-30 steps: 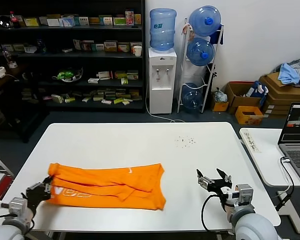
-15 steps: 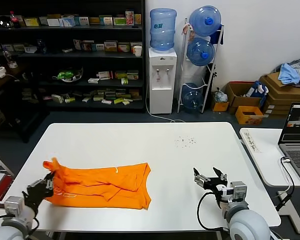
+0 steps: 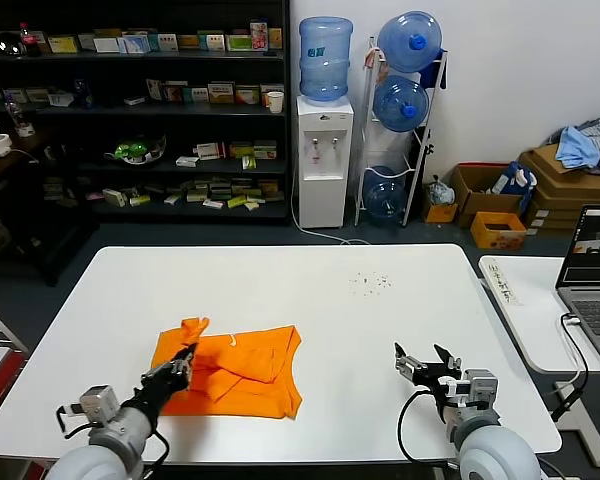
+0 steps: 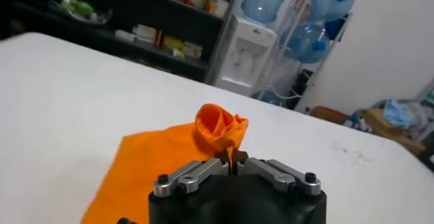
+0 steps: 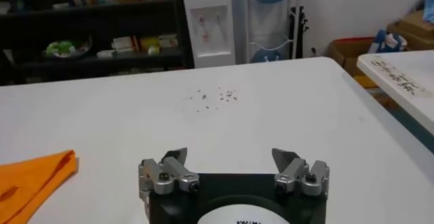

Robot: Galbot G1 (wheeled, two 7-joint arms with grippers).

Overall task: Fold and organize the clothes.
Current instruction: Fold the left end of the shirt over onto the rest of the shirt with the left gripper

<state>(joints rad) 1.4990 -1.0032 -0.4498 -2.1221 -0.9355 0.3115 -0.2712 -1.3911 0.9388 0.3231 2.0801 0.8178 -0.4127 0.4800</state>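
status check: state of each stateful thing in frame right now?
orange T-shirt: folded over itself on the table, left end bunched and lifted
left gripper: shut on the T-shirt's left end
right gripper: open, holding nothing, over the table's right side
laptop: lid open, screen on
white table: holds the T-shirt; dark specks toward the far side

The T-shirt [image 3: 235, 370] lies on the table [image 3: 280, 290], bunched just ahead of the left gripper [image 3: 183, 358], which sits at its near left edge; it seems to hold a raised fold [image 4: 220, 127], though the contact is hidden. The right gripper [image 3: 428, 364] hovers well to the shirt's right, near the table's front edge. A laptop [image 3: 592, 280] stands on a side table further right of that gripper.
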